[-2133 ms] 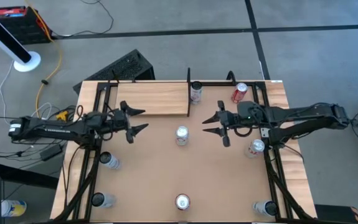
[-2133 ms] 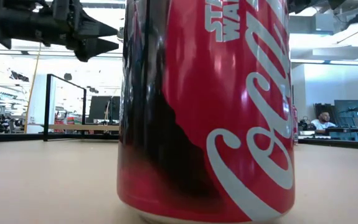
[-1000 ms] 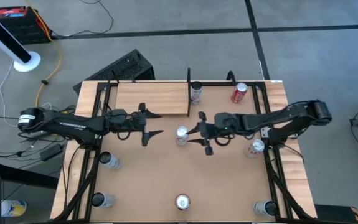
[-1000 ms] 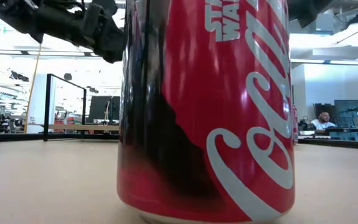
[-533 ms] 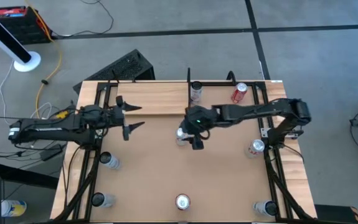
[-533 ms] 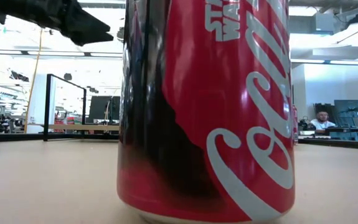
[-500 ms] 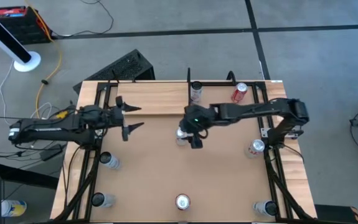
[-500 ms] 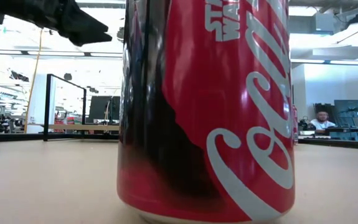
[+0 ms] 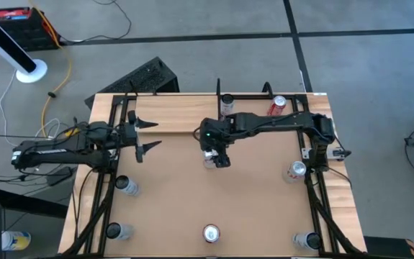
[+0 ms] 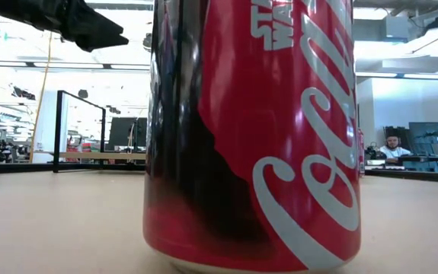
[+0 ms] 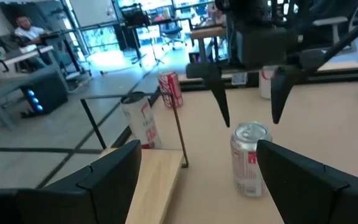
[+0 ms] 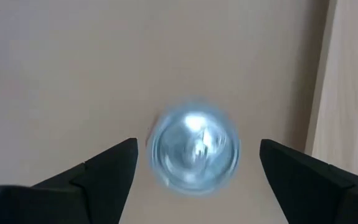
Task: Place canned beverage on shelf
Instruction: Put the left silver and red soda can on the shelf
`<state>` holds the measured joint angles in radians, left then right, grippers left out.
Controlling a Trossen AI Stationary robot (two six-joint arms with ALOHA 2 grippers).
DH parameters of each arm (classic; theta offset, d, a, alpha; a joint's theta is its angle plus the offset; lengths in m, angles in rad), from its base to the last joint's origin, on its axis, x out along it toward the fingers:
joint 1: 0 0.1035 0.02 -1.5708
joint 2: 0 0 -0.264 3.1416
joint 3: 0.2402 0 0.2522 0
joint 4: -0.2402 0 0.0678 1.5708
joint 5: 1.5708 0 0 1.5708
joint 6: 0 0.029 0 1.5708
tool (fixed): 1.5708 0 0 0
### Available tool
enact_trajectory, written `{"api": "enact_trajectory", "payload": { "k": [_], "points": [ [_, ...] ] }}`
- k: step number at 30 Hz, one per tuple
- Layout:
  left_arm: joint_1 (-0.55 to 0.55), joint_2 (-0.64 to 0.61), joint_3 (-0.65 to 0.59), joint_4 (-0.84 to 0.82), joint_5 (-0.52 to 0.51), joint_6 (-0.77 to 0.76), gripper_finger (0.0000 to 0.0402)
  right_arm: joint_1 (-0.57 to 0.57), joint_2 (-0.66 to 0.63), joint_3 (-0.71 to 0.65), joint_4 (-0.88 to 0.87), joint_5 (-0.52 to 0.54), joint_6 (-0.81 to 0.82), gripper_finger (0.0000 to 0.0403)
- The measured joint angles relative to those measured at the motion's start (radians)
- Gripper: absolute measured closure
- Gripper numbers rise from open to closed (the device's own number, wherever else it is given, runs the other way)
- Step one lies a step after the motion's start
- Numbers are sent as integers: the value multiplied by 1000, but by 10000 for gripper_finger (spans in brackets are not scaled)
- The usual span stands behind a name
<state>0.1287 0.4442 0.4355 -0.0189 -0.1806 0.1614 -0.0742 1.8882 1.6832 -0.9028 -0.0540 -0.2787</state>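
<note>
Can (image 12: 194, 149): upright, directly below right gripper (image 9: 217, 156), untouched
Right gripper: fingers spread wide
Left gripper (image 9: 142, 137): spread, well apart

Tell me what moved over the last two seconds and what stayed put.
The right end effector swung in from the table's right side to hang open over the middle can, not gripping it. The left end effector reached toward centre, then drew back. All cans and the shelf stayed in place.
</note>
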Motion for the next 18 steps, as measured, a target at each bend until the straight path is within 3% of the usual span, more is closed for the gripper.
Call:
{"api": "enact_trajectory", "payload": {
  "k": [18],
  "points": [
    [0,-19,0,-39,-3,4,98,-6,32,-4,13,-3,-3,41]
  ]
}}
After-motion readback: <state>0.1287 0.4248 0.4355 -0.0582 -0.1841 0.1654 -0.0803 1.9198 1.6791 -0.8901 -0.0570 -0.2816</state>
